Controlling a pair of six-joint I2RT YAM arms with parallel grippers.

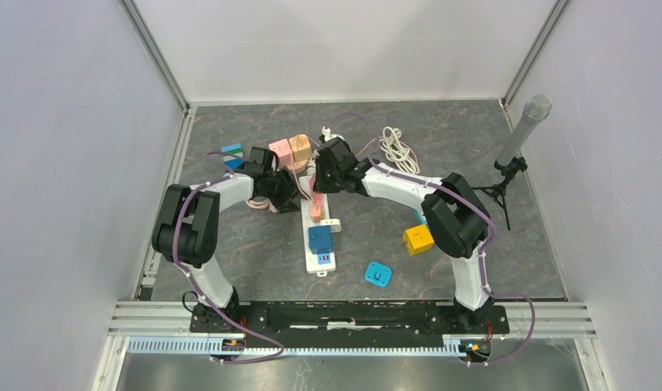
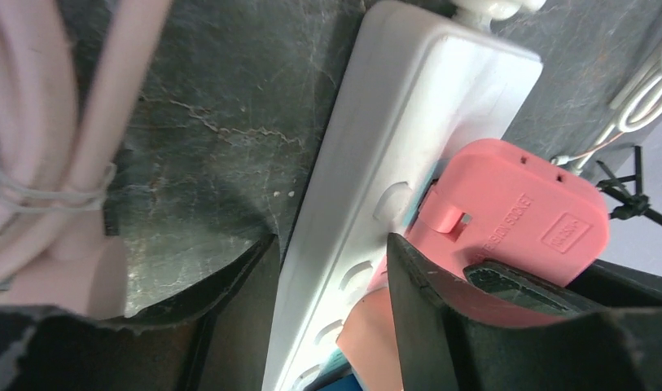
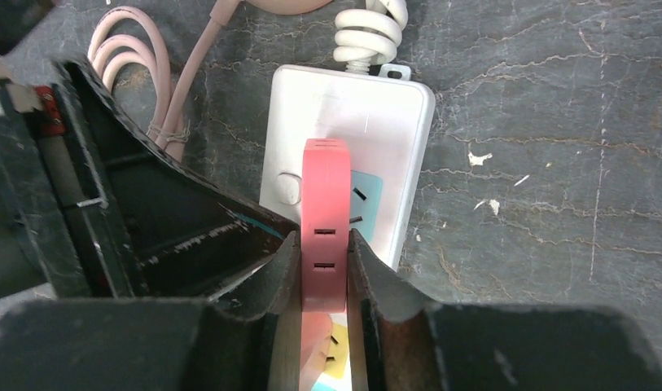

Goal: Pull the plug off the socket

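The right gripper has its 2 jaws closed on the flat sides of the pink plug, which stands upright in the far end of the white power strip. The left gripper has its jaws spread, 1 on each side of the same strip; a thin gap shows at the left jaw. The strip lies at the middle of the table, pointing from far edge to near edge. A blue plug sits nearer on it. A yellow adapter lies toward the right edge.
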